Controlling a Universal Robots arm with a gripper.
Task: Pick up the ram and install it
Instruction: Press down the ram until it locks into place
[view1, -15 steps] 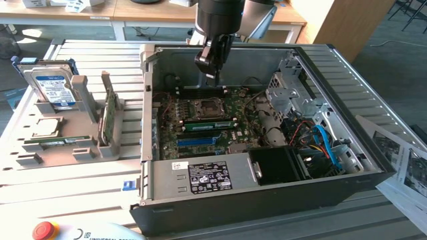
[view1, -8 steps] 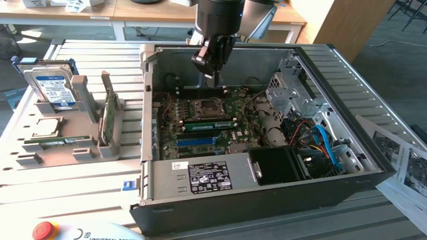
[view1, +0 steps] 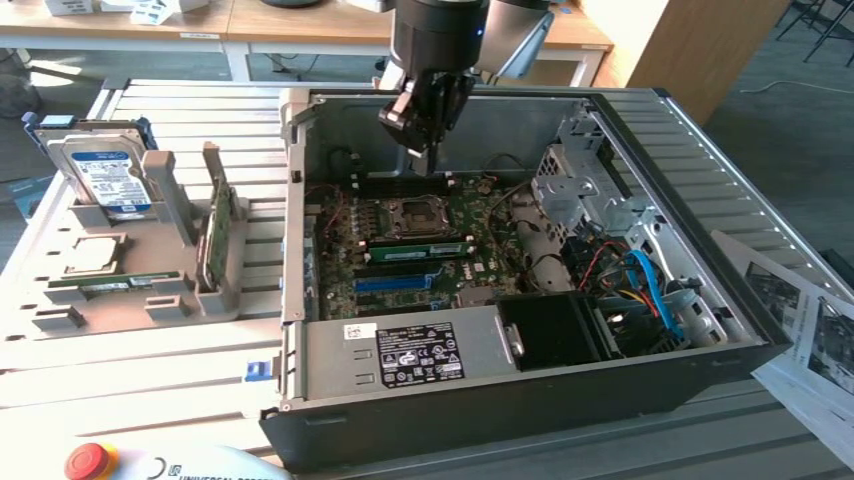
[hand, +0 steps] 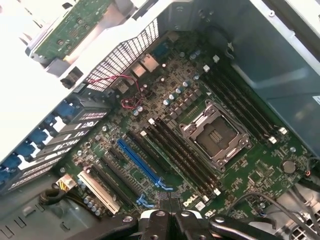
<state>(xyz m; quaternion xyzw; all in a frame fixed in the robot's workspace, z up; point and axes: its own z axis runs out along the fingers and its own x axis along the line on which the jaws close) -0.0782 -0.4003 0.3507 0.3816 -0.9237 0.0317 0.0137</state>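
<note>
Ram (view1: 420, 251) lies green in a slot on the motherboard (view1: 400, 270), beside the CPU socket (view1: 411, 217), inside the open case (view1: 534, 390). Claw (view1: 427, 150) hangs above the board, clenched, grasping nothing, touching nothing; fingertips (hand: 167, 220) pressed together.

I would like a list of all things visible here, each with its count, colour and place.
computer case: one, black and silver, open, centre of table
motherboard: one, green, inside case
ram: two, green sticks, one lying on the motherboard beside the CPU socket, one in the grey rack
blue slot: one, blue, on motherboard
hard drive: one, silver-blue, in grey rack, exterior view's left
green card: one, upright in rack
red button: one, near corner
pincer: one, black, shut, above the motherboard
</note>
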